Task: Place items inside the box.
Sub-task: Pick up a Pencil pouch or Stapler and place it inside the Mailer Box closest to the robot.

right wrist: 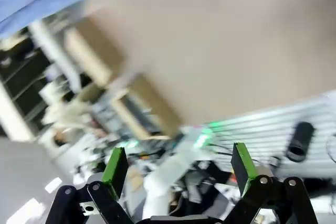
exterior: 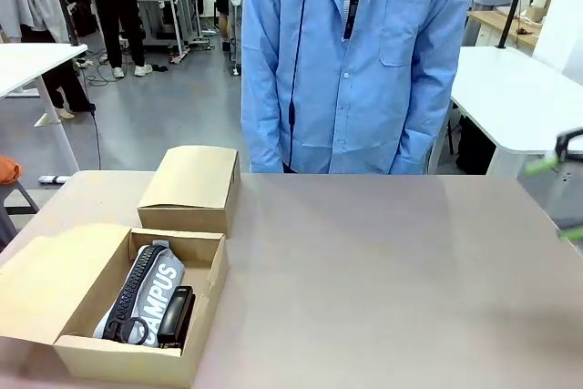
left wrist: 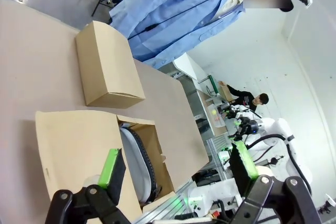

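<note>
Right pincer [exterior: 567,190] blurred at the frame edge; right wrist view motion-smeared.

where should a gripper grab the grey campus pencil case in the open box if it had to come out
Probably from above, across its narrow width near the middle. The grey CAMPUS pencil case lies flat and lengthwise in the open box, with a black stapler tight against one side, so a side approach looks blocked by the walls.

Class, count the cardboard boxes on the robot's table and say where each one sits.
2. An open box sits at the near left corner, holding a grey "CAMPUS" pencil case and a black stapler. A closed box sits just behind it, toward the person.
</note>
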`<control>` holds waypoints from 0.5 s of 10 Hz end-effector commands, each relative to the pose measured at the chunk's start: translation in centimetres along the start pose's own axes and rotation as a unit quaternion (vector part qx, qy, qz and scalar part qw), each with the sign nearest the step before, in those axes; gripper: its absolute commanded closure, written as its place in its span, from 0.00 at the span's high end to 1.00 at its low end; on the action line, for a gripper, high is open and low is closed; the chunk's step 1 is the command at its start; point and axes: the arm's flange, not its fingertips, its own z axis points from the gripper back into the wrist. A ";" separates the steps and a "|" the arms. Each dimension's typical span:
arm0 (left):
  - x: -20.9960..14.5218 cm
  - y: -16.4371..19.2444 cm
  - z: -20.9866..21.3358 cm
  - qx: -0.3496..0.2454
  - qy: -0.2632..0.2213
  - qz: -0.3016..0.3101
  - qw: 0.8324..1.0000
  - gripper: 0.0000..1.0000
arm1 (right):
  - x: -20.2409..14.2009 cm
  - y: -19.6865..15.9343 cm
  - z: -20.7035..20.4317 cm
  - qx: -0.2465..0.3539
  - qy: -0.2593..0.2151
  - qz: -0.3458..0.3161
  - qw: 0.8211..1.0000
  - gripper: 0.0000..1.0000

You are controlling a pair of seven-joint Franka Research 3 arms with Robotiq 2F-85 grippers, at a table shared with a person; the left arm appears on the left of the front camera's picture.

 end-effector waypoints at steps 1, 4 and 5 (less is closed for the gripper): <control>0.0 -0.1 0.0 -0.010 -0.007 -0.007 1.000 1.00 | 0.2 0.7 1.7 0.084 0.005 0.020 0.996 1.00; 0.0 -0.1 0.0 -0.010 -0.007 -0.007 1.000 1.00 | 0.2 0.7 1.7 0.084 0.005 0.020 0.996 1.00; 0.0 -0.1 0.0 -0.010 -0.007 -0.007 1.000 1.00 | 0.2 0.7 1.7 0.084 0.005 0.020 0.996 1.00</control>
